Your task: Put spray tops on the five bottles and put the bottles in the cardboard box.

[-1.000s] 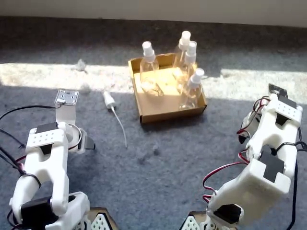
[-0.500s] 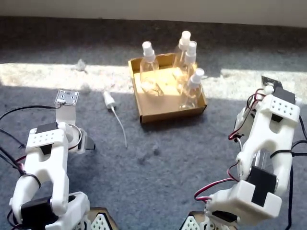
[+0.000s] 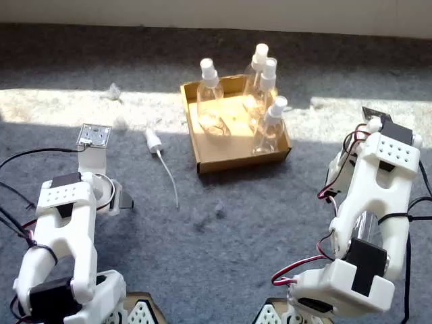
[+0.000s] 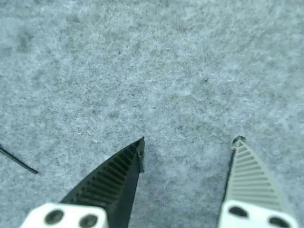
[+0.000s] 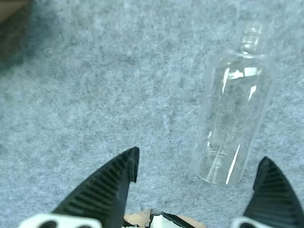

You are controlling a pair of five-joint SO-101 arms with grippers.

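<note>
A shallow cardboard box (image 3: 209,162) sits at the far middle of the grey carpet. In it stand several clear bottles (image 3: 268,128) with white spray tops. A loose spray top (image 3: 154,141) with its long thin tube lies on the carpet left of the box. A clear bottle (image 5: 233,109) without a top lies on its side on the carpet. My right gripper (image 5: 199,154) is open just above it, with the bottle's base between the fingers and nearer one of them. My left gripper (image 4: 189,140) is open over bare carpet, holding nothing. The left arm (image 3: 64,216) is at the near left, the right arm (image 3: 374,202) at the near right.
A sunlit strip crosses the carpet level with the box. Small white scraps (image 3: 113,91) lie at the far left. A thin black cable (image 4: 18,160) lies on the carpet near the left gripper. Open carpet (image 3: 223,223) stretches between the two arms.
The right arm has shifted a little leftward and turned, compared with a second ago. The left arm, the box and the loose spray top have not moved.
</note>
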